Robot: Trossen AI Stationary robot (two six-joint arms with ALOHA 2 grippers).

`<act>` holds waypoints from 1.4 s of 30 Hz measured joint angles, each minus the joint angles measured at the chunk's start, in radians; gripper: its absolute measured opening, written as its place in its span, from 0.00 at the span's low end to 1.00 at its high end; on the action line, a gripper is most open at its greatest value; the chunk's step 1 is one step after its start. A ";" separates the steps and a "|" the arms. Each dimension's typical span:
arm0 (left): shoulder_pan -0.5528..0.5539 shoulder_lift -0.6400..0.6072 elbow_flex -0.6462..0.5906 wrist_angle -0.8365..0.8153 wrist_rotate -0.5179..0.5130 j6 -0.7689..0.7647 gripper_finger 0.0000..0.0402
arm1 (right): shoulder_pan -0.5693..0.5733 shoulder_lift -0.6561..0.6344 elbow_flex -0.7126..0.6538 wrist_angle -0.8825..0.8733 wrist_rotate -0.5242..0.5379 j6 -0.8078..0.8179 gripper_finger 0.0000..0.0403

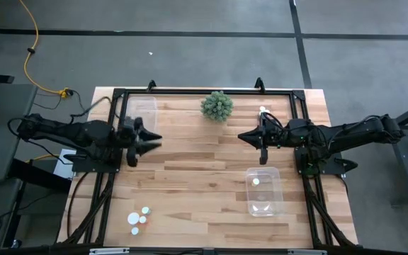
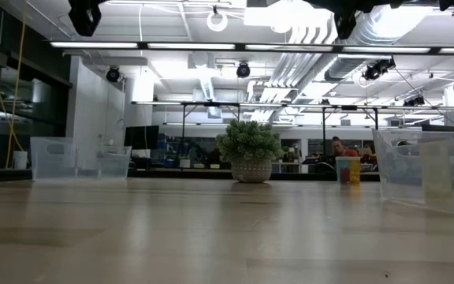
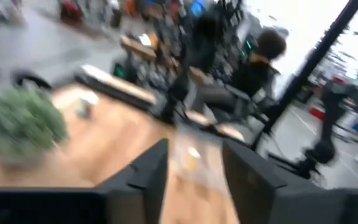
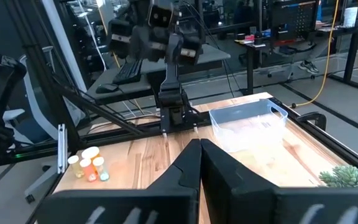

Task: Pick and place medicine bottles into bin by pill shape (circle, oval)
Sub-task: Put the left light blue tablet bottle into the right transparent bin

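Medicine bottles (image 1: 138,218) sat clustered at the lower left of the high view on the tabletop (image 1: 190,184), white caps up, w/ more bottles at upper right by the frame rail, and a white cap (image 1: 256,181) showed inside the clear bin (image 1: 263,191) at lower right. A second clear bin (image 1: 142,112) stood at upper left, next to the left arm. Left tool (image 1: 154,141) hovered left of centre, fingers apart w/ nothing between them. Right tool (image 1: 241,136) hovered right of centre, below the green plant ball (image 1: 217,105); fingers (image 4: 219,165) pressed together, holding nothing. Both tools were well apart from the bottle cluster. A person (image 3: 253,65) sat beyond the tabletop in the left wrist view.
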 joint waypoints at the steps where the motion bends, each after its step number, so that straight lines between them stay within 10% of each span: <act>1: 0.000 0.013 0.000 -0.006 0.035 -0.024 0.45 | 0.000 0.000 0.000 0.000 0.000 -0.001 0.00; 11: -0.036 0.177 0.118 -0.126 0.323 -0.080 0.67 | 0.000 0.000 0.000 -0.001 0.031 0.001 0.00; 20: -0.229 0.405 0.404 -0.647 0.306 0.040 0.58 | 0.000 0.000 0.000 -0.001 0.033 -0.001 0.00; 42: -0.616 0.833 0.410 -0.746 0.145 -0.238 0.55 | 0.000 0.000 0.000 -0.044 0.035 0.002 0.00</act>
